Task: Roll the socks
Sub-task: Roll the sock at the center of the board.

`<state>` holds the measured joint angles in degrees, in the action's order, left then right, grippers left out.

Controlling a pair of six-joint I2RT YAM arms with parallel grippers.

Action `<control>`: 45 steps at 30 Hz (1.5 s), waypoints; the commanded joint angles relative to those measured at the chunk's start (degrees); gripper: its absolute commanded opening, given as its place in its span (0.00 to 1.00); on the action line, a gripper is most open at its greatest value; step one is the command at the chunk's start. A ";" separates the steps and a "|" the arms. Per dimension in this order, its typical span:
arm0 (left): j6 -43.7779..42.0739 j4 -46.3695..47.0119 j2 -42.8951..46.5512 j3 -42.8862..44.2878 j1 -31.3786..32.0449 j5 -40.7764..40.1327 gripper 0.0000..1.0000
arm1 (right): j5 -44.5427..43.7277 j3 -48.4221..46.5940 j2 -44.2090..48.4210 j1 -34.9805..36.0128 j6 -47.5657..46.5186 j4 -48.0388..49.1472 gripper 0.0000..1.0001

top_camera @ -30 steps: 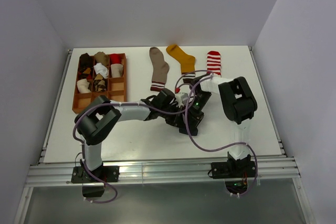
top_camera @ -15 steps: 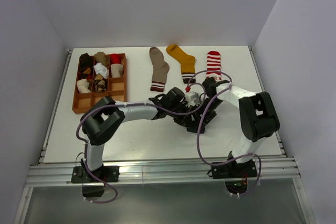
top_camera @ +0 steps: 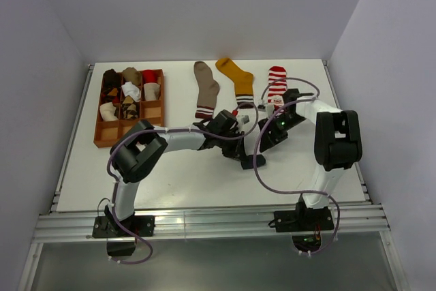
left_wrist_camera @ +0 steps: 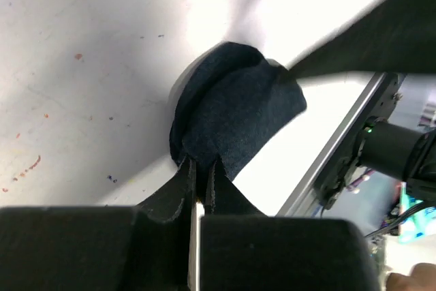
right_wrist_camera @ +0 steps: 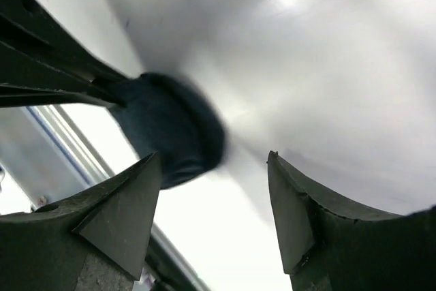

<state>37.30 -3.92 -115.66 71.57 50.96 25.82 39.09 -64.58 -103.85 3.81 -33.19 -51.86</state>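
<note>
Your left gripper (left_wrist_camera: 201, 168) is closed on the edge of the dark navy fabric sock (left_wrist_camera: 231, 114). The sock is bunched into a compact roll at the fingertips, over the middle of the white tabletop (top_camera: 170, 175). Your right gripper (right_wrist_camera: 212, 161) stands wide open and holds nothing. The roll lies just ahead of it, nearer to one finger than centred, and its long axis runs left to right.

Farther back, the taupe sock (top_camera: 204, 90), the mustard yellow sock (top_camera: 236, 76) and the red-and-white striped sock (top_camera: 276, 81) lie flat in a row, their long axes pointing away from you. The brown wooden grid tray (top_camera: 126, 141) sits at the far left. I judge the left arm is the nearer one for carrying the roll there.
</note>
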 commanded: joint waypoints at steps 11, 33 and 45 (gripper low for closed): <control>1.55 -14.79 -5.37 2.07 0.28 1.15 0.00 | 4.59 9.54 17.53 -5.13 -15.13 8.43 0.65; -1.53 -26.31 -14.42 16.67 -0.07 3.36 0.00 | -3.40 34.07 47.68 8.04 -34.31 17.92 0.79; -2.14 -26.58 -15.48 17.55 -0.16 4.67 0.00 | -10.96 36.45 45.50 16.48 -33.61 24.43 0.80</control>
<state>38.37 -25.52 -127.04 90.35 50.30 36.16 30.70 -28.53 -57.56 18.79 -66.74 -31.16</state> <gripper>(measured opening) 0.045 0.807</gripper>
